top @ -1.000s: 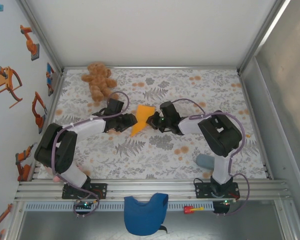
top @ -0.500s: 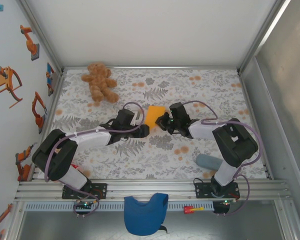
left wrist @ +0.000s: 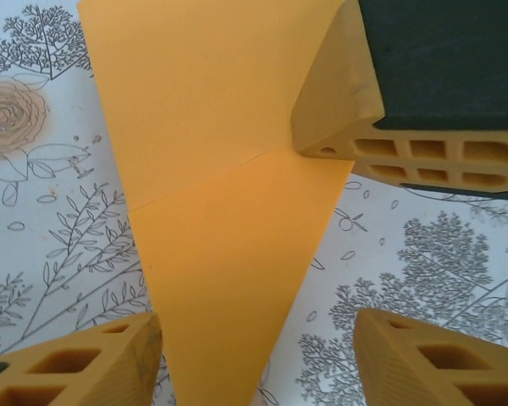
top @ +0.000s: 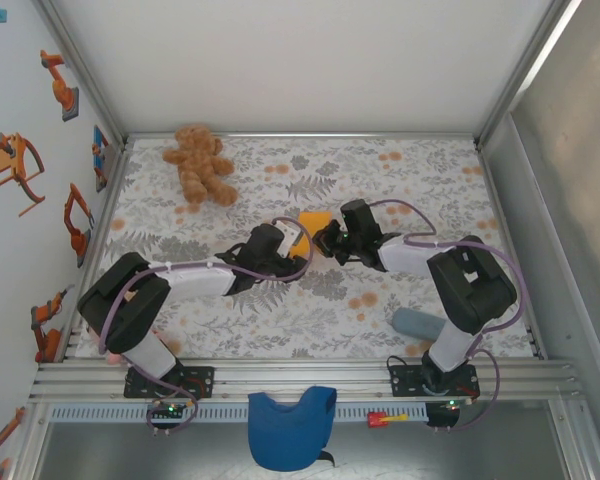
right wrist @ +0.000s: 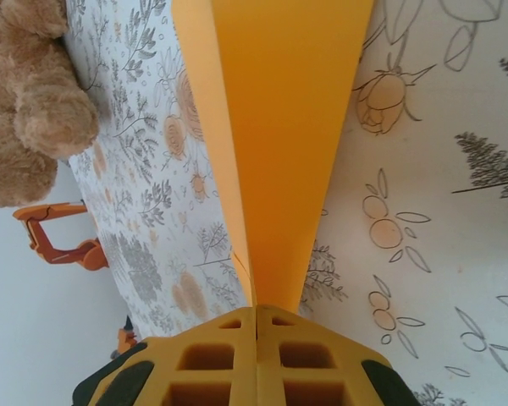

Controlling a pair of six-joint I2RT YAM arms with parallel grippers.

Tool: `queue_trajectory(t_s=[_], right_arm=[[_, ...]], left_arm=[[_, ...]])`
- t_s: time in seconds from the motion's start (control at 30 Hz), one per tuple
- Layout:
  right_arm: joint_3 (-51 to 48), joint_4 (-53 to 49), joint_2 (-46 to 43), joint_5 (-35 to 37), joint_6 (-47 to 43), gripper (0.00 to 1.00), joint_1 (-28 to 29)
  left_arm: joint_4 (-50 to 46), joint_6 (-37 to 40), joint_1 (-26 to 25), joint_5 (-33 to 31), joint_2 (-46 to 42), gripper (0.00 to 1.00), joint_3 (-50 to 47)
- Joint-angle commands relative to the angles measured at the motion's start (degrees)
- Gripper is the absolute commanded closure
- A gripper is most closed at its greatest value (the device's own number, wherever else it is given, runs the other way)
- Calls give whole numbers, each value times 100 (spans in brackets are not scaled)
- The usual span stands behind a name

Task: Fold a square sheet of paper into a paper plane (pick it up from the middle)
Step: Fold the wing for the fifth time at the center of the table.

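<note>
The square sheet of paper (top: 315, 221), bright orange, is folded into a narrow pointed wedge with a crease across it. It hangs just above the floral table near the middle. My right gripper (top: 326, 240) is shut on one edge of it; in the right wrist view the paper (right wrist: 279, 127) runs away from the closed jaws (right wrist: 256, 317). My left gripper (left wrist: 254, 364) stands open, and the pointed end of the paper (left wrist: 229, 279) passes between its fingers (left wrist: 76, 368), nearer the left one. The right gripper's fingers (left wrist: 356, 127) show clamping the paper's side.
A brown teddy bear (top: 200, 165) lies at the back left of the table. A grey-blue cylinder (top: 415, 322) sits by the right arm's base. A blue cloth (top: 290, 425) and a small red item (top: 385, 418) lie on the front rail. A metal wall stands on the right side.
The right gripper carried the paper a little right and up. The left arm stretched rightward after it, and its jaws now straddle the paper's tip.
</note>
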Motion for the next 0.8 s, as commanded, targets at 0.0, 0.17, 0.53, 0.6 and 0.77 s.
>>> queue_trajectory(t_s=[0.0,0.17,0.53,0.6,0.77], right_arm=[[227,-260,61,-95,81,100,-50],[347,-412,128,-149,83,100,-59],[502,-688,218,-263,37,100,-59],[518,-717,234,-289,37,100,-59],[558,-792,285,-316,18,100,-59]], left_arm=[[243,677,-67,-93,148,43,230],[356,997,-145,-389,362,49,309],[582,1217,-149,-582,652,59,274],[586,1228,-156,-555,698,61,274],[522,1210,-148,-493,798,67,322]])
